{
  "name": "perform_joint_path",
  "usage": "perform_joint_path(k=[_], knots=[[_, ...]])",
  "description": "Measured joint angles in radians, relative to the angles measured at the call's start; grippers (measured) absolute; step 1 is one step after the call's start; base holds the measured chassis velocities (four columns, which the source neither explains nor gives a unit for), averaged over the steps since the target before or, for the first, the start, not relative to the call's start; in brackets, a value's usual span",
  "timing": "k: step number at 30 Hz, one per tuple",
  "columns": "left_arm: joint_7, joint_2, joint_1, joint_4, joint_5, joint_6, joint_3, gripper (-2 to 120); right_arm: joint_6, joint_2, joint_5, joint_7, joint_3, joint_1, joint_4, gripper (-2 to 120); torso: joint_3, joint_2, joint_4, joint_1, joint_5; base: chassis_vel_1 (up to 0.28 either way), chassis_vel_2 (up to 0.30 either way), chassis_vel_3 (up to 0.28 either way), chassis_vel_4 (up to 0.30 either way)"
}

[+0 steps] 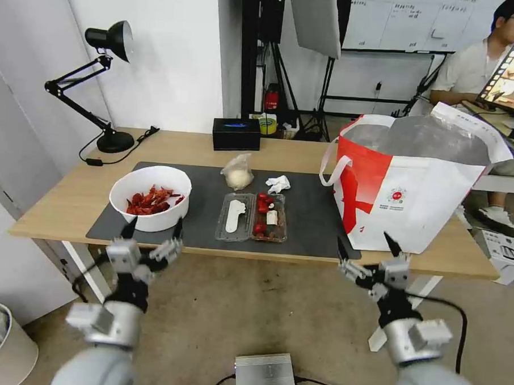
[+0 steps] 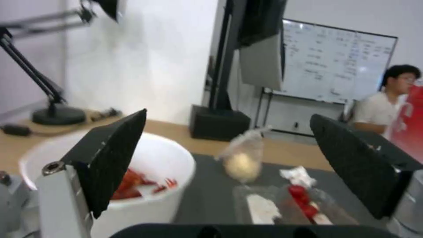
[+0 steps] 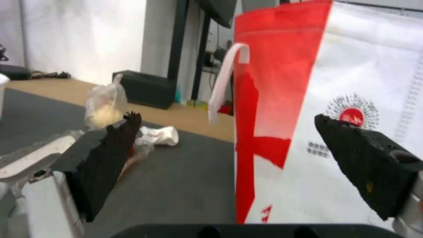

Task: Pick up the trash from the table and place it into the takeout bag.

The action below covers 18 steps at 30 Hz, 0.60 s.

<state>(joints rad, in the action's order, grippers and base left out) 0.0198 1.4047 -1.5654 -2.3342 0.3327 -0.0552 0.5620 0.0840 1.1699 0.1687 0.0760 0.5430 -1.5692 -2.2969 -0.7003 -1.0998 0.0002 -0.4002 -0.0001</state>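
Table [image 1: 69,207]: long light-wood top on white legs, large dark grey mat [image 1: 312,217] across its middle; concrete-coloured floor below, white wall behind, with a whiteboard [image 1: 401,20] and dark stands farther back in the room.

On the mat, from the robot's left: white round bowl [image 1: 150,197] of red shells; clear plastic tray [image 1: 251,216] with red scraps; small clear bag [image 1: 238,172] holding a whitish lump, behind the tray; crumpled white tissue [image 1: 278,184] just beside that bag.

Takeout bag [image 1: 416,188]: red-and-white, foil-lined, upright at the table's right end, mouth open (white strap handle hanging on its left side).

Black desk lamp [image 1: 103,83] at the far left corner; black rectangular box [image 1: 236,134] at the back edge.

Left gripper [image 1: 152,233]: before the table's near edge, in front of the bowl; fingers spread wide, holding nothing.

Right gripper [image 1: 367,247]: before the near edge, in front of the takeout bag; fingers likewise spread wide, nothing held.
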Motion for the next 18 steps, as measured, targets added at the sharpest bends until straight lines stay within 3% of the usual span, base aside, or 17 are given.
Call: perform_joint_path(k=[3, 5, 8, 18], knots=[[-0.002, -0.006, -0.007, 0.000, 0.011, -0.013, -0.006, 100, 0.007, -0.038, 0.021, 0.007, -0.001, 0.021, 0.004, 100, 0.000, 0.000, -0.0006, 0.000, 0.0006, 0.000, 0.000, 0.000, 0.000], [-0.004, -0.013, -0.021, 0.000, 0.030, -0.040, -0.016, 100, 0.021, -0.125, 0.069, 0.023, -0.003, 0.072, 0.012, 100, 0.000, 0.000, -0.0003, 0.000, 0.0003, 0.000, 0.000, 0.000, 0.000], [-0.005, -0.019, -0.032, -0.001, 0.053, -0.079, -0.023, 100, 0.030, -0.175, 0.095, 0.030, -0.006, 0.089, 0.026, 100, 0.000, 0.000, -0.0001, 0.000, 0.0003, 0.000, 0.000, 0.000, 0.000], [0.017, -0.033, -0.043, -0.008, 0.125, -0.162, -0.050, 100, 0.032, -0.192, 0.101, 0.013, -0.008, 0.082, 0.042, 100, 0.000, 0.000, -0.0002, 0.000, 0.0002, 0.000, 0.000, 0.000, 0.000]])
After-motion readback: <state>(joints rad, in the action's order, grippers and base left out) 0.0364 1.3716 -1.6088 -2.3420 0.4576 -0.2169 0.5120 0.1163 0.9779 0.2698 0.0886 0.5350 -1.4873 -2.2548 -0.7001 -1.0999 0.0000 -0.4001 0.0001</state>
